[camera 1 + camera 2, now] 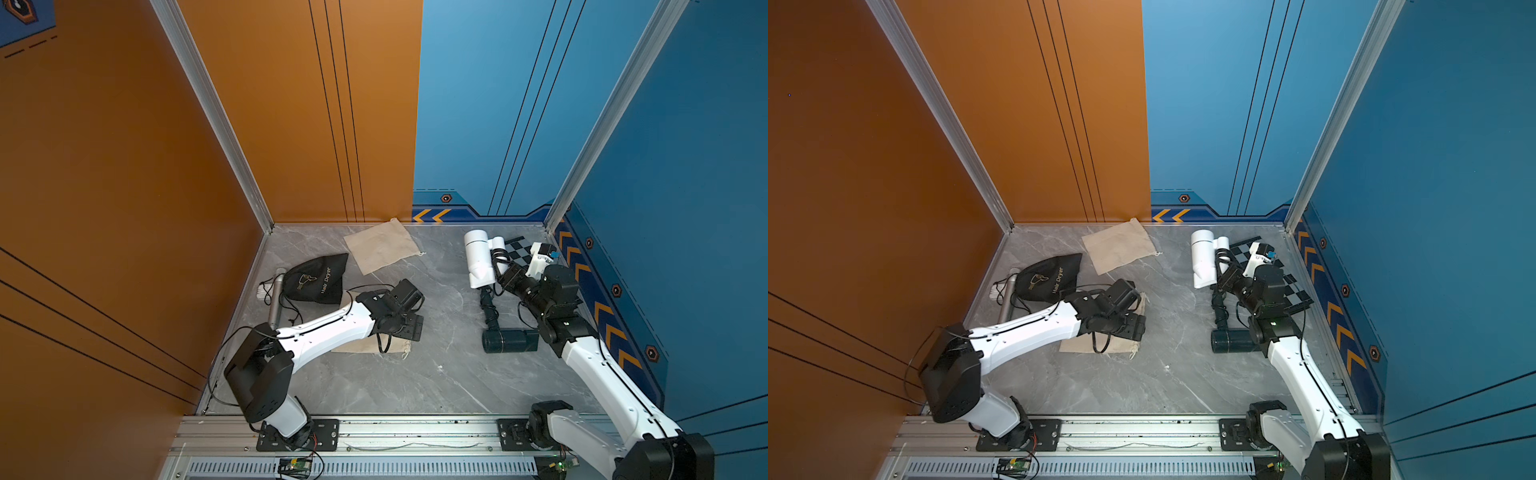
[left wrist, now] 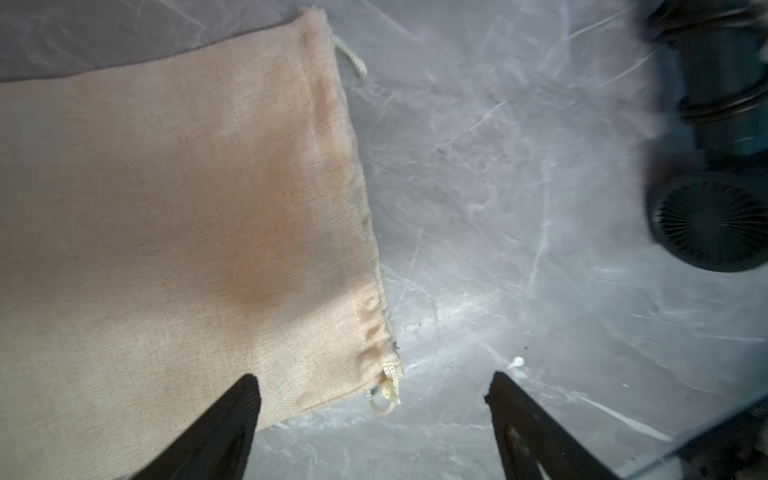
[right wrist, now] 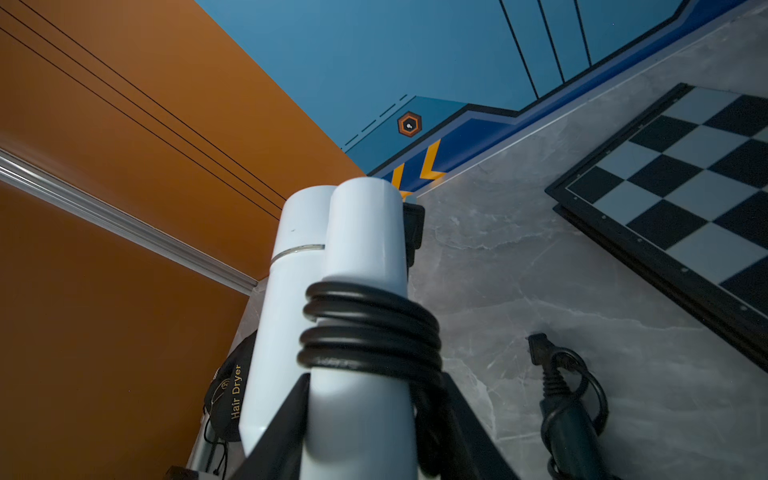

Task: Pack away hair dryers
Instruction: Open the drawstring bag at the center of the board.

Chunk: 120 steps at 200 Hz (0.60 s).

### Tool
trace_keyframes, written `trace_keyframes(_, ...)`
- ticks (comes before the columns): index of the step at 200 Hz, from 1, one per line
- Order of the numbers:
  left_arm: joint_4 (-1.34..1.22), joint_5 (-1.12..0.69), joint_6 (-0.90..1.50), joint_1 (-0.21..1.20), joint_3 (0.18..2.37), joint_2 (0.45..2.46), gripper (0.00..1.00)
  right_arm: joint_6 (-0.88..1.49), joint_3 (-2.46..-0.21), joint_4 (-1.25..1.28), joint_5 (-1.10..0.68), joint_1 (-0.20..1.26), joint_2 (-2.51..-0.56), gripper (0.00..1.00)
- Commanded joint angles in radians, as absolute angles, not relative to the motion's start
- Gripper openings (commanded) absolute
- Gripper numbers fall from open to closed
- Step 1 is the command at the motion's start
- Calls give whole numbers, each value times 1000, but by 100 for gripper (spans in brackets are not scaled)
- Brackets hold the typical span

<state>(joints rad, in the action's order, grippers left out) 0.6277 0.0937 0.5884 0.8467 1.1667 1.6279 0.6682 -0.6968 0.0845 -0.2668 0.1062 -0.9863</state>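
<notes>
The desk [image 1: 415, 382] is shut in by an orange wall [image 1: 124, 166] on the left and a blue wall [image 1: 498, 104] at the back and right. A metal rail [image 1: 415, 432] along the front carries both arm bases. The widest bare stretch runs down the middle and front, between the arms. The top is grey, marble-veined and flat. At the left edge a silver rod [image 1: 275, 303] lies just beside a black pouch [image 1: 320, 280]. A beige back pouch [image 1: 380, 247] has one corner at the back wall, and a checkerboard [image 1: 517, 249] fills the back right corner. The left tool [image 2: 372, 376] holds nothing; its jaws stand wide apart above the corded corner of the near pouch [image 2: 166, 208], which lies flat under that arm. The right tool [image 3: 365, 395] is clamped on the cord-wrapped handle of the white dryer [image 1: 478, 257], near the back wall beside the checkerboard; I cannot tell whether its barrel rests on the desk. The teal dryer [image 1: 509, 340] lies in front of it, barrel toward the rail, close to the right arm. Counted: two dryers in view, three pouches (two beige, one black), one rod, one checkerboard.
</notes>
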Motion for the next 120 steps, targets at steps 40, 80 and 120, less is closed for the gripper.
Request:
trace_keyframes(40, 730, 277, 562, 856, 1339, 1833, 77, 621, -677, 6, -336, 78, -858, 23)
trace_keyframes(80, 731, 302, 531, 844, 1430, 1945, 67, 638, -658, 23, -381, 75, -840, 23)
trace_keyframes(120, 731, 300, 516, 823, 1474, 2006, 50, 613, -668, -8, -380, 96, -826, 22)
